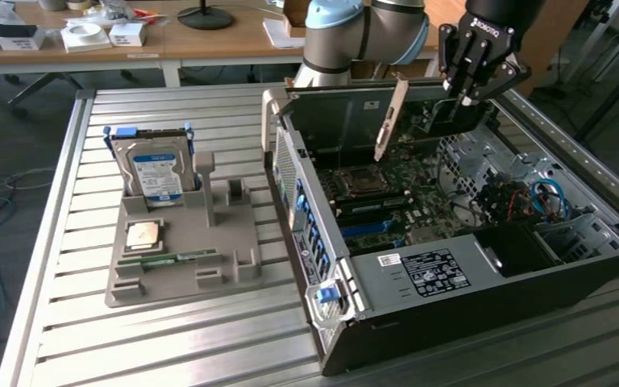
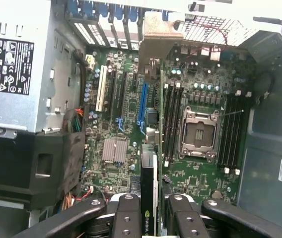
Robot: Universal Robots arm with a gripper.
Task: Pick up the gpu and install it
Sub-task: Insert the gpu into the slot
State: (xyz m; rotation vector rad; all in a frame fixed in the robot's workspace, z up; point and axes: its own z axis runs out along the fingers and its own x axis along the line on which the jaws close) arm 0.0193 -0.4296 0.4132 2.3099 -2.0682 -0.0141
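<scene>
- Black gripper (image 1: pixel 469 97) is clamping both fingers on the gpu (image 1: pixel 434 121), holding it by its upper edge.
- Gpu is hanging upright above the green motherboard (image 1: pixel 396 193), inside the open computer case (image 1: pixel 482 322), not seated.
- Silver hard drive (image 1: pixel 157 173) is standing in a grey holder (image 1: pixel 180 242), well apart.

Even indoor light, some glare, deep shadow inside the case.
Exterior view: slatted table (image 1: pixel 159 322) shone pale with soft sheen and no hard shadows; computer case (image 1: pixel 471 322) went dark inside, beside the power supply (image 1: pixel 428 274). Wrist view: vent grille (image 2: pixel 213 29) was blown out white; the gpu (image 2: pixel 149 191) read near black against the evenly lit motherboard (image 2: pixel 116 114).
</scene>
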